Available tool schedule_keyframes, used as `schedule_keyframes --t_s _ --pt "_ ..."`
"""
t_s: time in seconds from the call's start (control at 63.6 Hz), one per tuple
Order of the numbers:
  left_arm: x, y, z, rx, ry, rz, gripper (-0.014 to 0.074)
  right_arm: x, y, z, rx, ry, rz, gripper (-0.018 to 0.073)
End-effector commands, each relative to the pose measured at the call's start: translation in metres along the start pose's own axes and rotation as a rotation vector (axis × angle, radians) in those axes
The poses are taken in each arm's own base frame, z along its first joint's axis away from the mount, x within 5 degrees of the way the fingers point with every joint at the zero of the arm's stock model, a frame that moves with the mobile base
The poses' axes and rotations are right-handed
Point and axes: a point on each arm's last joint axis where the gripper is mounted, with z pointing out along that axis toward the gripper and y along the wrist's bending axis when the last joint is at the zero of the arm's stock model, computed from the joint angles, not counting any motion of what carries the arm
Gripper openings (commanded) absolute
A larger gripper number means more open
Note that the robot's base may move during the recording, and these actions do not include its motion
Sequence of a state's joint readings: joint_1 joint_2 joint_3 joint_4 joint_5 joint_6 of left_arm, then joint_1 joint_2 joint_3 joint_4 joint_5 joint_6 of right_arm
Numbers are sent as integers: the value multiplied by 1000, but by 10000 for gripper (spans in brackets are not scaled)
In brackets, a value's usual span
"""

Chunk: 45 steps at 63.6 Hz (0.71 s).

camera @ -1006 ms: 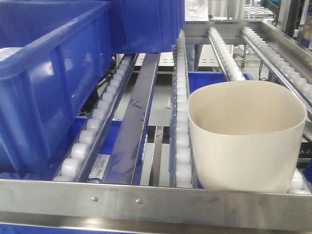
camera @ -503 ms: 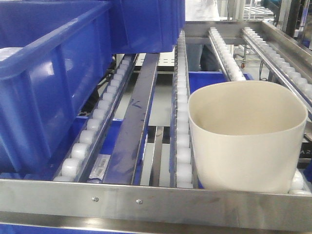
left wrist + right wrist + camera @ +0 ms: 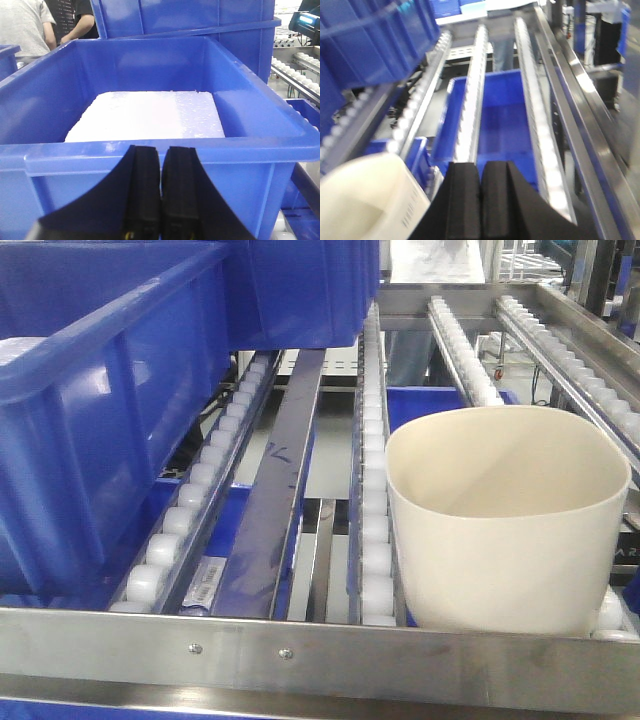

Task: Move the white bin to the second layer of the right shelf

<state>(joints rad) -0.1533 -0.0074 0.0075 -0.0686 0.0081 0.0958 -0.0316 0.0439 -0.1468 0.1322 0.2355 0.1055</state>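
The white bin (image 3: 505, 540) stands upright on the right shelf second layer (image 3: 375, 530), its base on the white rollers just behind the flat steel front bar (image 3: 300, 650). It is empty. In the right wrist view the white bin (image 3: 360, 200) shows at the lower left, beside and apart from my right gripper (image 3: 481, 167), which is shut with nothing in it. My left gripper (image 3: 161, 150) is shut and empty, facing the near wall of a blue crate (image 3: 75, 152). Neither gripper shows in the front view.
A large blue crate (image 3: 90, 410) sits on the left rollers, another blue crate (image 3: 300, 290) behind it. The crate before my left gripper holds a white foam slab (image 3: 145, 115). More blue crates (image 3: 500, 120) lie on the level below. People (image 3: 25, 25) stand behind the rack.
The white bin stays in the same place on the rollers. Only a person behind the rack has shifted.
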Motion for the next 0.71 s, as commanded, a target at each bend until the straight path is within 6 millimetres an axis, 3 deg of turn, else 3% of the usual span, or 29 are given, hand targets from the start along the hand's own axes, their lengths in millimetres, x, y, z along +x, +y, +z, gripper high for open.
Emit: schedule_keyframes --t_s 0.0,0.361,0.691 --pt "3 0 -1 -5 -68 -13 85 -4 -1 -4 2 -110 -22 57" --pt "3 0 -1 -5 -68 -13 85 31 -11 3 16 -108 -19 57" --pt "3 0 -1 -5 -68 -13 85 29 -10 3 14 -132 -25 57"
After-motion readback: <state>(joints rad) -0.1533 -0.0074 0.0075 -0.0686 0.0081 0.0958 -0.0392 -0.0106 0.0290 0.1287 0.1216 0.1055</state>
